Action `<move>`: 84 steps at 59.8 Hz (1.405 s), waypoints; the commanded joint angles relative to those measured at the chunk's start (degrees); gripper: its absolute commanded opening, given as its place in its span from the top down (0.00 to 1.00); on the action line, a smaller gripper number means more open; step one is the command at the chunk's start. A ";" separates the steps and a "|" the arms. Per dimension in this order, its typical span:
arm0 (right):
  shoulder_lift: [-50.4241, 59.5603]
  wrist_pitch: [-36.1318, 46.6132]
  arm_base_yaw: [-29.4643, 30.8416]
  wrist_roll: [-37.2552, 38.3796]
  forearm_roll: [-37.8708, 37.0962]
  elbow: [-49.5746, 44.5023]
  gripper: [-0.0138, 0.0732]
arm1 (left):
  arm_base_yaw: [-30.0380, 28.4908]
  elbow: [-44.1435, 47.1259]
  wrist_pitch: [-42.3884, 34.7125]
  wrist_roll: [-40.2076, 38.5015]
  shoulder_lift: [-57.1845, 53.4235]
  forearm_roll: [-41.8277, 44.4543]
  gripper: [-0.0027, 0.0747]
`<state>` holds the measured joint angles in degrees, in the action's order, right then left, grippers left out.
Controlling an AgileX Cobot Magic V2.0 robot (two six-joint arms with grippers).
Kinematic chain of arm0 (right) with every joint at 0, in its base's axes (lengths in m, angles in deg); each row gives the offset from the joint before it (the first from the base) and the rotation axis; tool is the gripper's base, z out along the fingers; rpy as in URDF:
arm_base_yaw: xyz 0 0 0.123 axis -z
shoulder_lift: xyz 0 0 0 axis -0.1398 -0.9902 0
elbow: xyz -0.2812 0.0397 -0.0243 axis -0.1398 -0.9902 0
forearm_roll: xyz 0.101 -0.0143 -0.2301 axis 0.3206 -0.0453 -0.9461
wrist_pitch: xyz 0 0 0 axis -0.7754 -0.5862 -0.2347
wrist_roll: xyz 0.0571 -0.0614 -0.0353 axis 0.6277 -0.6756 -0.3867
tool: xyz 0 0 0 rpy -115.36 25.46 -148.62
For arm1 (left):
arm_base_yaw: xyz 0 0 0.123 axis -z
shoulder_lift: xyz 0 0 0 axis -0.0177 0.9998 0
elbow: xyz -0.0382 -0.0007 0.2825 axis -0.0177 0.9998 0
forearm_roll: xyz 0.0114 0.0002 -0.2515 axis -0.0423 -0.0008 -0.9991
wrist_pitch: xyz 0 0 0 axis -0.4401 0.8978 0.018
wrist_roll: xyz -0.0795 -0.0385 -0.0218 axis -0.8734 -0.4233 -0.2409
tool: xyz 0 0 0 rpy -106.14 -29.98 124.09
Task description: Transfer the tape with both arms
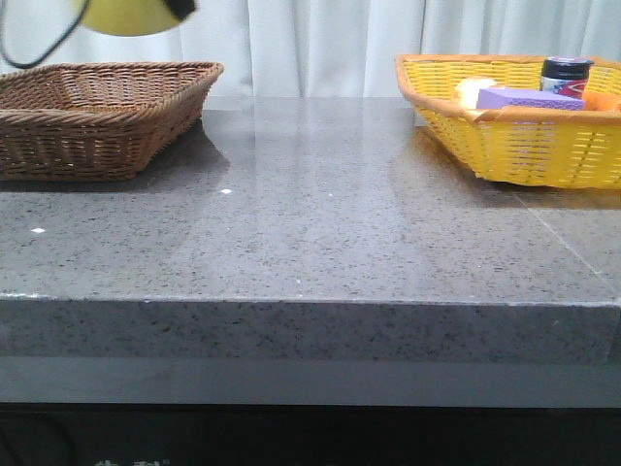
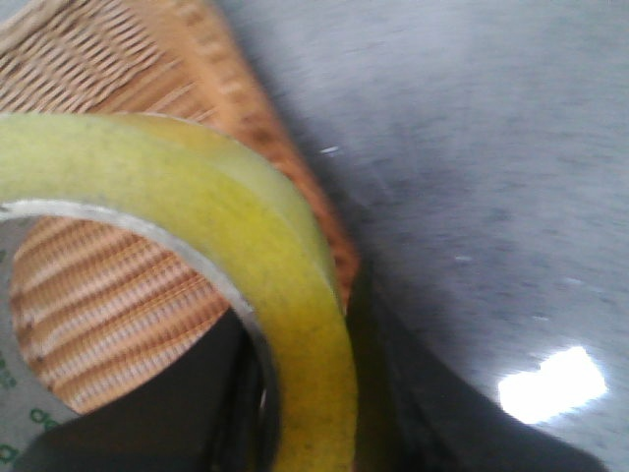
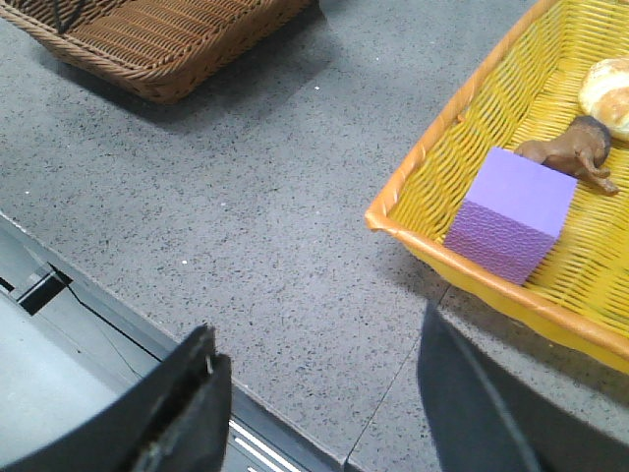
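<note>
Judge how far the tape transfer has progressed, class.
Done: the wide translucent yellow tape roll is out of the yellow woven basket and the right claw is open, empty. In hand: the left claw carries the roll above the brown wicker basket. Left: lowering and releasing it there.

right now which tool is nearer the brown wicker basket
Left. The left tool holds the tape right above the brown wicker basket; the right tool hangs over the counter beside the yellow basket.

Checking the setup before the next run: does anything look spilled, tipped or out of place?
Nothing stands out. The brown basket and yellow basket sit upright on the table; the purple block lies inside the yellow one, and the tape hangs over the brown basket.
</note>
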<state>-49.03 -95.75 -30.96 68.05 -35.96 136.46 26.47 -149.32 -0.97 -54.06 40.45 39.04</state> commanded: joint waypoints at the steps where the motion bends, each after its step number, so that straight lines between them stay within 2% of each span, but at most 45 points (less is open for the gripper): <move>1: 0.15 3.84 0.35 -0.07 0.70 1.36 0.33 | -3.52 -2.18 -0.75 -4.10 -2.49 -0.79 0.79; 15: 0.15 3.79 0.35 -0.07 0.70 1.36 0.33 | -10.76 -1.95 -0.75 -8.70 1.50 -8.20 0.79; 37: 0.15 3.79 0.35 -0.07 0.70 1.36 0.33 | -11.66 -1.95 -0.77 -8.70 6.26 -11.90 0.78; 40: 0.15 3.79 0.35 -0.07 0.70 1.36 0.33 | -11.66 -1.95 -0.77 -8.70 6.39 -11.90 0.74; 45: 0.15 3.79 0.35 -0.07 0.70 1.36 0.33 | -11.66 -1.95 -0.77 -8.70 6.39 -12.31 0.60; 48: 0.15 3.79 0.35 -0.07 0.70 1.36 0.33 | -11.66 -1.95 -0.77 -8.70 6.39 -12.40 0.46; 53: 0.15 3.79 0.35 -0.07 0.70 1.36 0.33 | -11.66 -2.13 -0.77 -8.70 6.39 -12.40 0.36; 69: 0.15 3.79 0.35 -0.07 0.70 1.36 0.33 | -11.66 -2.69 -0.68 -8.70 3.17 -12.69 0.41; 84: 0.15 3.79 0.35 -0.07 0.70 1.36 0.33 | -11.55 -2.42 -0.68 -8.59 -5.83 -14.92 0.47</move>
<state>-49.03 -95.75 -30.96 68.05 -35.96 136.46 14.78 -149.95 -1.99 -62.21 42.02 25.47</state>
